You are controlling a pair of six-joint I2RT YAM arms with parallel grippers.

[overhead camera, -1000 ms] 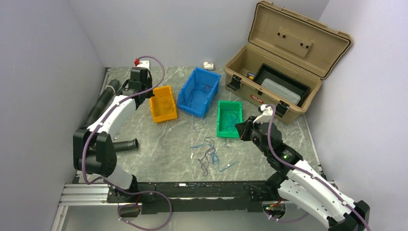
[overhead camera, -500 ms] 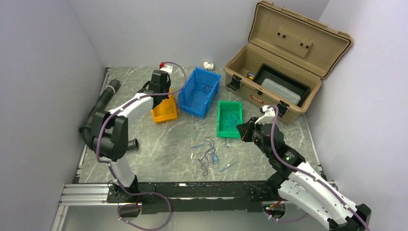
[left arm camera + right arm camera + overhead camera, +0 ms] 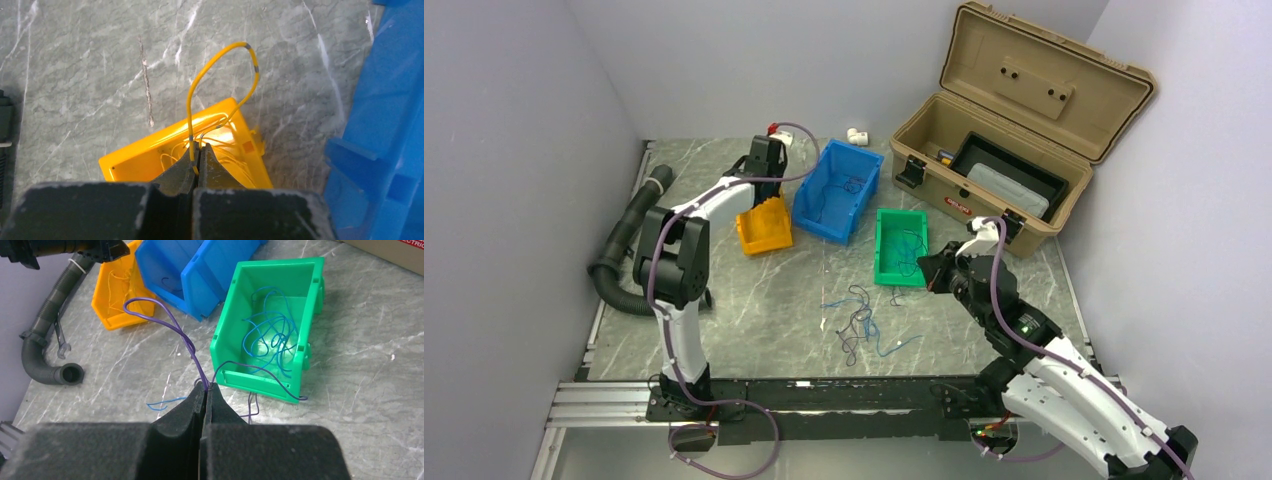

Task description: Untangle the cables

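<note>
Peering down from above, I cannot make out either pinched cable: both are too thin there, and my left hand (image 3: 198, 150) is masked by its own wrist. Up close, its fingers are pressed together on a yellow cable (image 3: 220, 55) whose lower end vanishes behind them. The cable arches over the orange bin (image 3: 130, 160), toward the far edge of the worktop (image 3: 754, 290). My right hand (image 3: 206, 387) pinches a purple cable (image 3: 167, 322) just before the green bin (image 3: 270, 265), which holds blue cables (image 3: 280, 327). A loose tangle of cables (image 3: 861, 322) lies near the middle of the near edge.
</note>
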